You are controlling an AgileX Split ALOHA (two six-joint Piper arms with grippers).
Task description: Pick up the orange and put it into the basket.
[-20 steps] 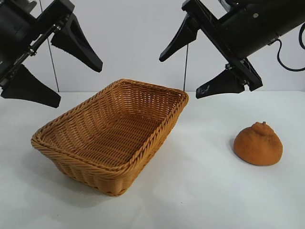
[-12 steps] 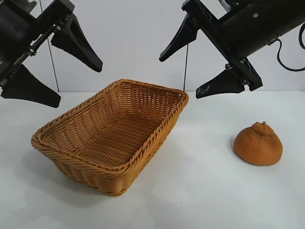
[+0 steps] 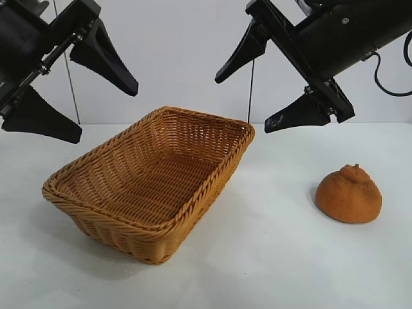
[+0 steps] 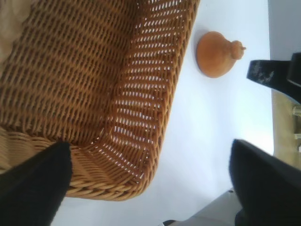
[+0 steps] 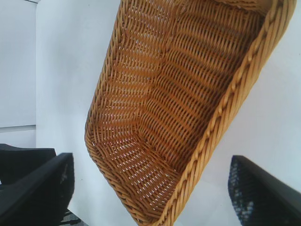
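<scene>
Status, my rig: orange (image 3: 349,195) untouched on table (image 3: 277,257), basket (image 3: 151,183) empty; left gripper (image 3: 71,96) and right gripper (image 3: 254,96) both wide, holding nothing; pick and place remain

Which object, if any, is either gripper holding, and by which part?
Nothing is held. The left gripper and right gripper hang open above the table; the orange sits alone beside the basket.
</scene>
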